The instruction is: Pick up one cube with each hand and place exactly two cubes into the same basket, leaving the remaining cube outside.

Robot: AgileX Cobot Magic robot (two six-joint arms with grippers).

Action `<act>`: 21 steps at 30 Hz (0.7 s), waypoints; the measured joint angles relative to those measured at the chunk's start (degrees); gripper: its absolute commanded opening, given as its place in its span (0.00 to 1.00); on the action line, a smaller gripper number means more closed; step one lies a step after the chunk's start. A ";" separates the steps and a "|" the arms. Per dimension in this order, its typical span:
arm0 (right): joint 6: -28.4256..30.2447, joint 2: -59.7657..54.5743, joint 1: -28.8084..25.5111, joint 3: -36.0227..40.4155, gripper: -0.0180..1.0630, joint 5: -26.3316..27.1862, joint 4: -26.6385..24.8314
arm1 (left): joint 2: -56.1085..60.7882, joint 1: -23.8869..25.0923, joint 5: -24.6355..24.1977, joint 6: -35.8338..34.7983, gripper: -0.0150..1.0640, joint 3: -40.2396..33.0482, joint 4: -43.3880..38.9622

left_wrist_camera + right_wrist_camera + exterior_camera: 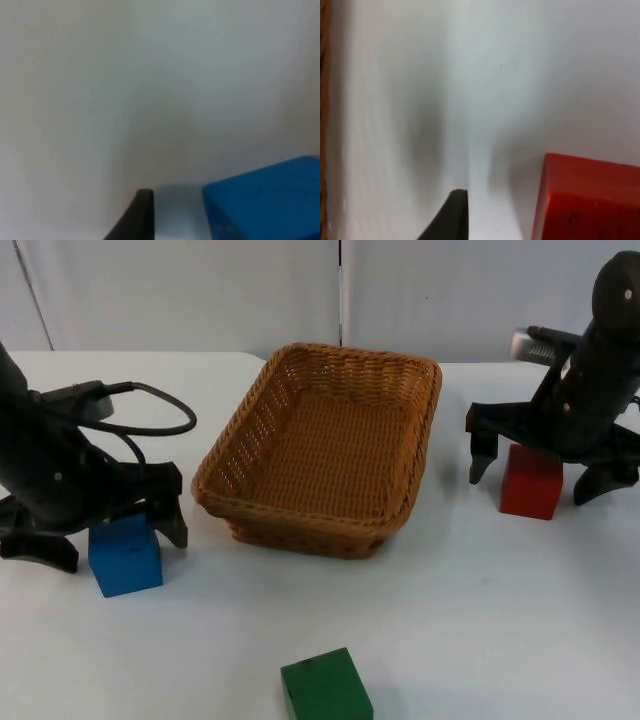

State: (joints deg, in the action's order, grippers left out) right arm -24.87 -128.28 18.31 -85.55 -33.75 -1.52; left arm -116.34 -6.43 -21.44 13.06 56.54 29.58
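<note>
A woven basket stands in the middle of the table with nothing inside. A blue cube rests on the table at the left, and my left gripper is open, its fingers straddling the cube from above. A red cube stands at the right between the spread fingers of my open right gripper. A green cube lies alone near the front edge. One black fingertip stands beside the blue cube, another fingertip beside the red one.
The grey partition wall closes the table at the back. The basket's rim edges the right wrist view. White table surface lies between the basket and each cube.
</note>
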 measured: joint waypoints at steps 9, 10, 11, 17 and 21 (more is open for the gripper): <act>-0.88 -0.09 0.00 0.00 0.66 0.83 0.00 | -0.13 -0.15 0.13 0.00 0.64 0.00 -0.23; -1.01 -0.09 0.00 0.00 0.66 1.00 0.00 | -0.26 -0.15 0.13 0.00 0.64 0.00 -0.23; -1.01 -0.24 0.00 0.00 0.57 1.22 0.00 | -0.39 -0.15 -0.01 0.00 0.56 0.00 -0.23; -1.15 -0.49 0.00 0.00 0.02 1.52 0.00 | -0.48 -0.15 -1.25 -0.21 0.05 0.05 -0.23; -1.15 0.53 0.00 0.00 0.02 1.02 1.52 | 0.06 -0.15 -2.78 -0.35 0.01 0.14 -0.23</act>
State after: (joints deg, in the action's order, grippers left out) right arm -26.02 -127.75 18.31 -85.55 -32.73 0.00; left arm -116.28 -6.58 -24.22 12.71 56.69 29.35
